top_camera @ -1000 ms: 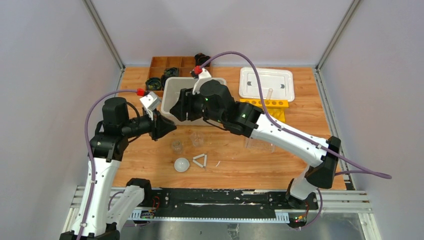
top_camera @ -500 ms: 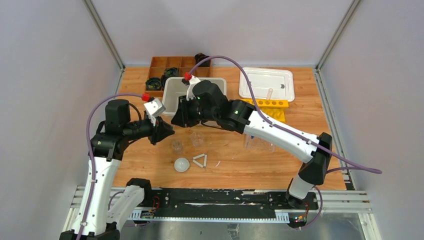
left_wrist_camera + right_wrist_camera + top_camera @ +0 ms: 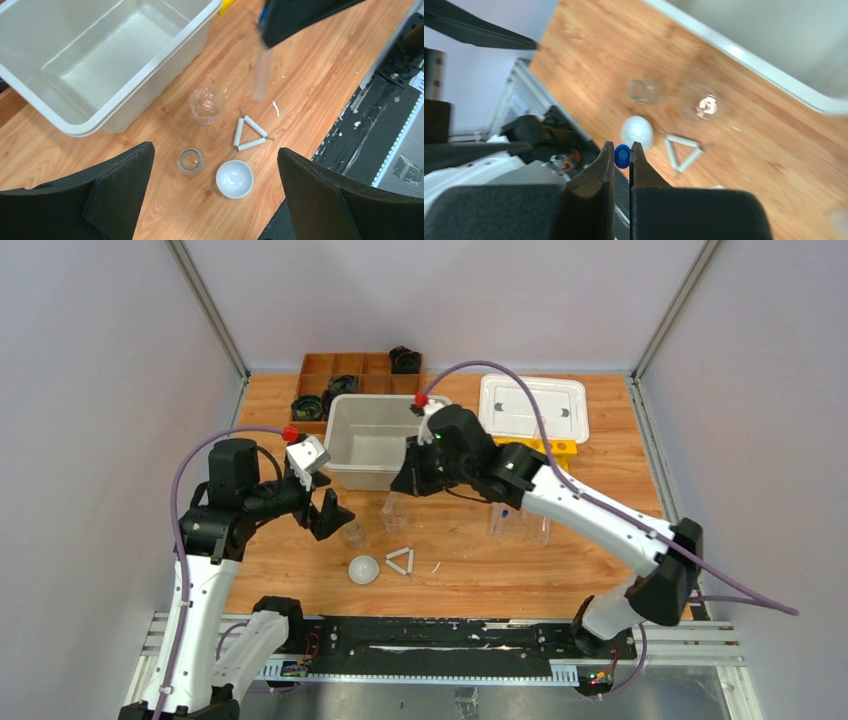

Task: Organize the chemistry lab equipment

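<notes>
My right gripper (image 3: pixel 622 150) is shut on a thin clear blue-capped tube (image 3: pixel 622 156), seen end-on between the tips. In the top view the right gripper (image 3: pixel 402 486) hangs just in front of the bin. From the left wrist the tube (image 3: pixel 261 75) hangs above the table, right of a clear beaker (image 3: pixel 207 104). My left gripper (image 3: pixel 215 151) is open and empty above a smaller beaker (image 3: pixel 191 160) and a white bowl (image 3: pixel 234 178). The white triangle (image 3: pixel 250 134) lies beside them. A clear plastic rack (image 3: pixel 520 525) and a yellow rack (image 3: pixel 540 447) stand to the right.
A pale grey bin (image 3: pixel 360 478) sits behind the beakers, and its rim (image 3: pixel 150 72) shows from the left wrist. A white plastic lid (image 3: pixel 532 407) is at the back right. At the back left is a wooden divided tray (image 3: pixel 340 365) with black coiled objects (image 3: pixel 310 405).
The left gripper has opened wide. The right gripper has shut on the tube and swung right, away from the left gripper and the bin's left end.
</notes>
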Robot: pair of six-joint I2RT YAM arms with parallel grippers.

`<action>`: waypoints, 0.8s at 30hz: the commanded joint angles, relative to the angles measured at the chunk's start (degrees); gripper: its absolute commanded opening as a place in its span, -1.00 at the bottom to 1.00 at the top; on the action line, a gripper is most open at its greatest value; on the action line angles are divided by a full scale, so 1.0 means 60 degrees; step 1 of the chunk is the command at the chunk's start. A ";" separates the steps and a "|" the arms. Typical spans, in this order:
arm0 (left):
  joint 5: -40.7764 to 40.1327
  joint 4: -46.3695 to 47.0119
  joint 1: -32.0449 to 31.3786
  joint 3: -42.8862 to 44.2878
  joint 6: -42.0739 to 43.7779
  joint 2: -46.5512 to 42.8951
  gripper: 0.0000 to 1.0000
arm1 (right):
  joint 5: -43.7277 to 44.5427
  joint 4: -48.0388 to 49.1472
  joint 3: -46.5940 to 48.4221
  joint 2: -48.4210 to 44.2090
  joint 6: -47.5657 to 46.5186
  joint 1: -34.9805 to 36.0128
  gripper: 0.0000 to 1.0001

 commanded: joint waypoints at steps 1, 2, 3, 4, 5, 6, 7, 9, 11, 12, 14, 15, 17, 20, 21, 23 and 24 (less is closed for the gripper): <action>-0.0753 0.0027 -0.0015 0.0450 -0.0309 0.0140 1.00 | 0.2054 -0.1287 -0.0977 -0.1909 -0.0825 -0.0570 -1.00; -0.0903 0.0026 -0.0016 0.0520 -0.0386 0.0230 1.00 | 0.2490 -0.1621 -0.1193 -0.2256 -0.0928 -0.0700 -1.00; -0.1021 0.0026 -0.0014 0.0578 -0.0451 0.0342 1.00 | 0.3020 -0.2023 -0.1378 -0.2594 -0.1041 -0.0801 -1.00; -0.1124 0.0022 -0.0014 0.0659 -0.0541 0.0446 1.00 | 0.3555 -0.2423 -0.1569 -0.2933 -0.1081 -0.0888 -1.00; -0.1206 0.0026 -0.0018 0.0725 -0.0619 0.0554 1.00 | 0.4091 -0.2863 -0.1760 -0.3219 -0.1125 -0.0996 -1.00; -0.1291 0.0026 -0.0015 0.0800 -0.0694 0.0643 1.00 | 0.4517 -0.3237 -0.1959 -0.3546 -0.1126 -0.1149 -1.00; -0.1350 0.0026 -0.0022 0.0856 -0.0748 0.0707 1.00 | 0.4848 -0.3549 -0.2180 -0.3863 -0.1116 -0.1315 -1.00; -0.1395 0.0026 -0.0015 0.0905 -0.0775 0.0762 1.00 | 0.5358 -0.4011 -0.2660 -0.4492 -0.1094 -0.1615 -1.00; -0.1393 0.0026 -0.0014 0.0903 -0.0776 0.0754 1.00 | 0.5634 -0.4210 -0.3163 -0.5023 -0.1064 -0.1951 -1.00; -0.1396 0.0026 -0.0016 0.0900 -0.0778 0.0761 1.00 | 0.5682 -0.4233 -0.3429 -0.5240 -0.1036 -0.2131 -1.00; -0.1421 0.0022 -0.0018 0.0885 -0.0811 0.0776 1.00 | 0.5722 -0.4201 -0.3981 -0.5556 -0.0898 -0.2449 -1.00; -0.1437 0.0026 -0.0018 0.0874 -0.0841 0.0786 1.00 | 0.5719 -0.4120 -0.4359 -0.5630 -0.0851 -0.2541 -1.00; -0.1422 0.0026 -0.0015 0.0853 -0.0840 0.0795 1.00 | 0.5752 -0.3888 -0.4852 -0.5666 -0.0789 -0.2633 -1.00; -0.1300 0.0026 -0.0014 0.0788 -0.0791 0.0721 1.00 | 0.5991 -0.3433 -0.5512 -0.5547 -0.0631 -0.2675 -1.00; -0.1261 0.0026 -0.0014 0.0780 -0.0783 0.0711 1.00 | 0.6076 -0.3262 -0.5708 -0.5497 -0.0562 -0.2673 -1.00; -0.1247 0.0026 -0.0018 0.0748 -0.0804 0.0680 1.00 | 0.6251 -0.2845 -0.6099 -0.5431 -0.0518 -0.2681 -1.00; -0.1247 0.0026 -0.0022 0.0731 -0.0798 0.0677 1.00 | 0.6351 -0.2625 -0.6272 -0.5399 -0.0501 -0.2678 -1.00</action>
